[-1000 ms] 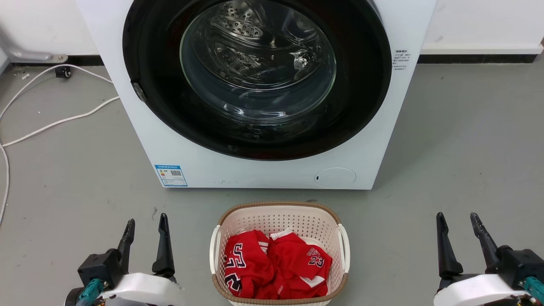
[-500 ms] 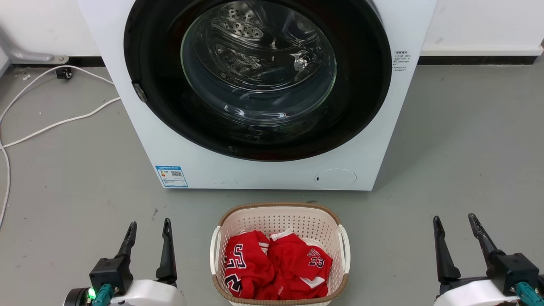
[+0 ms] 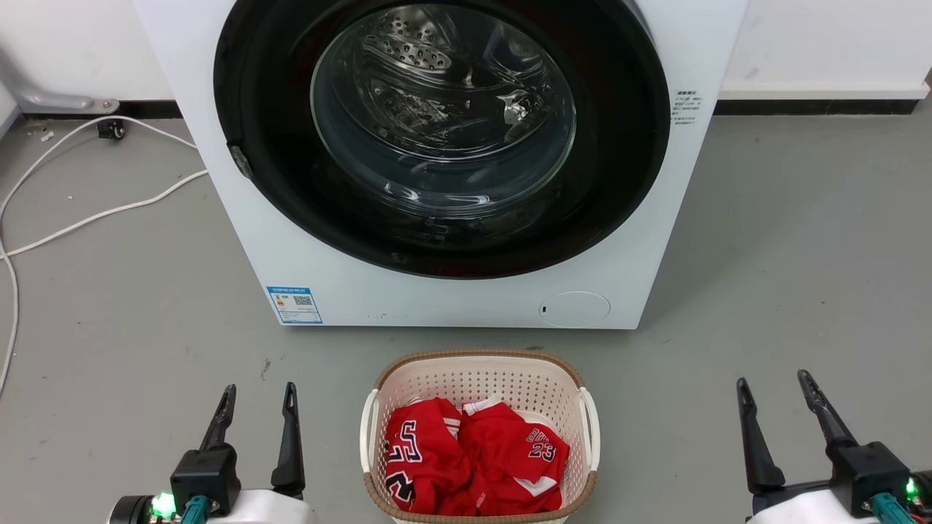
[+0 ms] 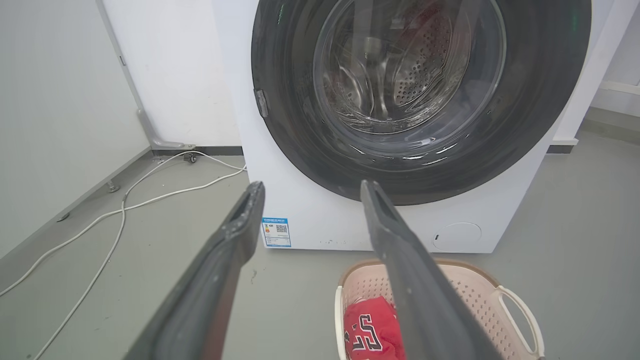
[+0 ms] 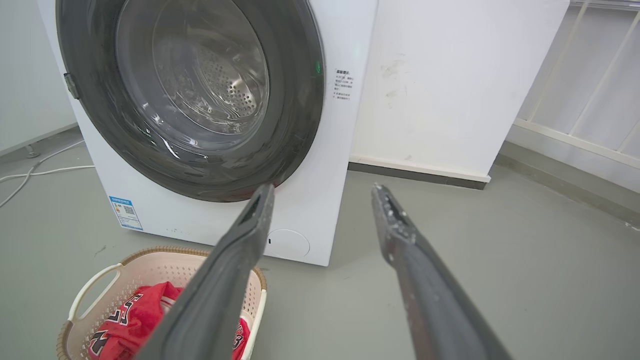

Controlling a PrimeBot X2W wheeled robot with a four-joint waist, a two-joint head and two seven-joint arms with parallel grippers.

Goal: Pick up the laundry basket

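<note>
Basket (image 3: 480, 382): on the floor (image 3: 801, 255) just before the washer (image 3: 451, 306), between the two claws, red shirts (image 3: 473, 466) inside; not yet lifted.
Head view, left claw (image 3: 261, 388): fingers apart, gripping nothing, well left of the left handle (image 3: 366, 429).
Head view, right claw (image 3: 772, 378): likewise spread and bare, farther out from the right handle (image 3: 591, 429).
Head view, room: bare floor on both flanks; cable (image 3: 102, 211) far left, well apart from the work; washer front near the basket's far rim.
Left wrist view: fingers wide apart, aimed at the washer; basket (image 4: 475, 290) low right, far handle (image 4: 520, 315) in sight.
Right wrist view: same wide spread; basket (image 5: 165, 270) low left, far handle (image 5: 95, 290) in sight.
Step in hand: approach, by the look of it; no contact yet.
Doing it well: bring both claws inward and down together, one per handle, close evenly, lift level to keep the shirts in.
Edges to mind: thin handle loops, easy to miss or pinch askew; washer close behind, so better to lift straight up or draw back, never forward.
</note>
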